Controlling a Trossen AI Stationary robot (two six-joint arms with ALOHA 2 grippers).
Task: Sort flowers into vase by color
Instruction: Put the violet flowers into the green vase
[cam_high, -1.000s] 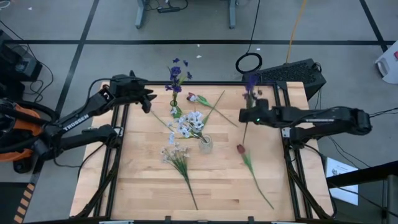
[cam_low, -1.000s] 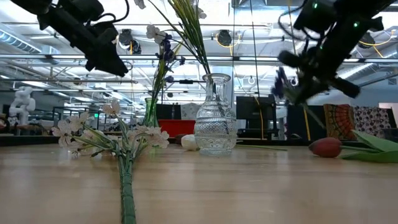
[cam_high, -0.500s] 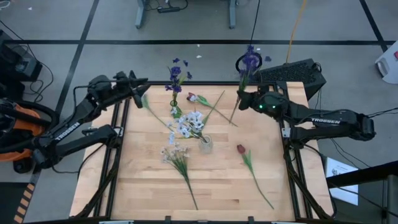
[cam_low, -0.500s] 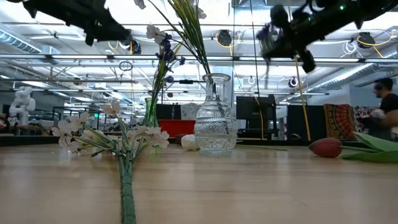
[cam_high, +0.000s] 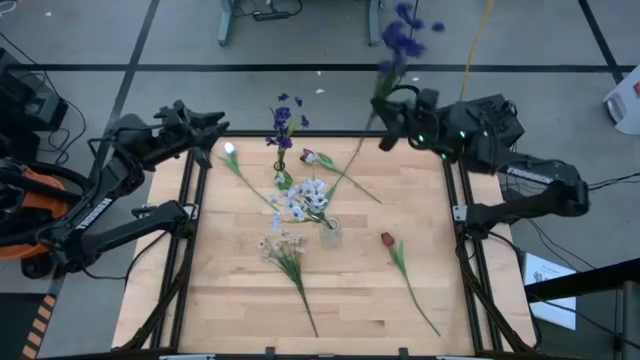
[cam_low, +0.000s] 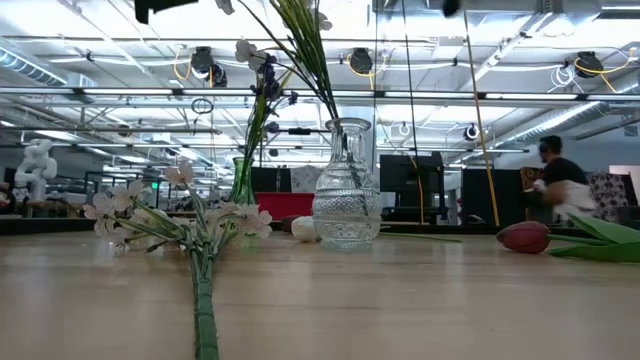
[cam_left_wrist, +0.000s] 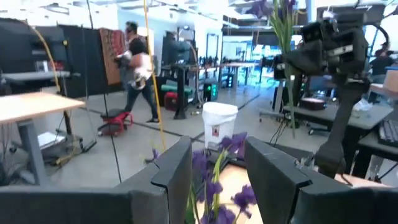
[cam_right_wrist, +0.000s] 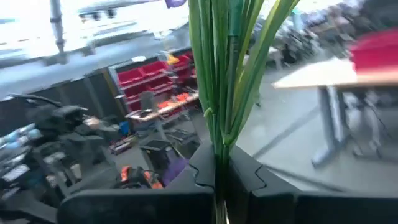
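right tool (cam_high: 385, 125) clamps purple flower (cam_high: 400, 35) past table's (cam_high: 240, 300) far edge (left tool (cam_high: 215, 135) gaping, empty).

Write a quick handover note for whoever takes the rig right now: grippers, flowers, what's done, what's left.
Right gripper: shut on a purple flower, raised past the table's far edge.
Left gripper: open, empty, off the far left corner.
Done: purple sprigs in the green vase; pale sprays in the clear vase.
Left: held purple flower; on the table a pale spray, red tulip, white tulip and a tulip beside the green vase.
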